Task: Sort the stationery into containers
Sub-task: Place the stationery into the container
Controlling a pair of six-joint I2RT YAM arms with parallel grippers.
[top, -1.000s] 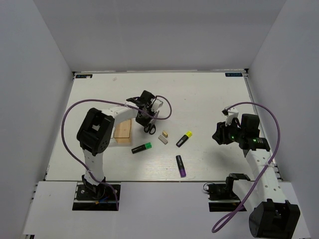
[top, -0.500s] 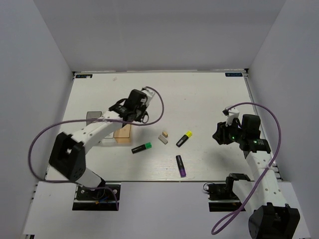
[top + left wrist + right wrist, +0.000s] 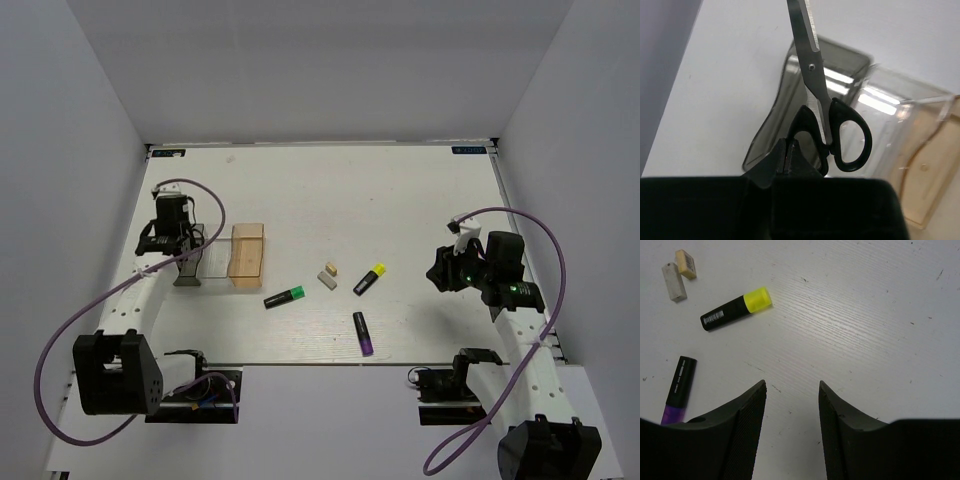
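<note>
My left gripper (image 3: 183, 250) is shut on one black handle loop of a pair of scissors (image 3: 815, 75), which it holds over the grey translucent box (image 3: 785, 105) at the table's left. The tan plastic box (image 3: 246, 250) stands just to its right and also shows in the left wrist view (image 3: 935, 165). The green (image 3: 285, 297), yellow (image 3: 370, 279) and purple (image 3: 363, 334) highlighters lie mid-table. The beige eraser (image 3: 330, 269) and the grey-white eraser (image 3: 326, 281) lie among them. My right gripper (image 3: 792, 390) is open and empty above bare table, right of the yellow highlighter (image 3: 735, 308).
A clear plastic piece (image 3: 900, 110) lies between the grey box and the tan box. White walls close in the table on the left, back and right. The purple highlighter (image 3: 679, 390) and both erasers (image 3: 679, 272) show at the left of the right wrist view.
My left arm has swung from the table's middle to the far left, carrying the scissors over the grey box. The right arm has not moved.
</note>
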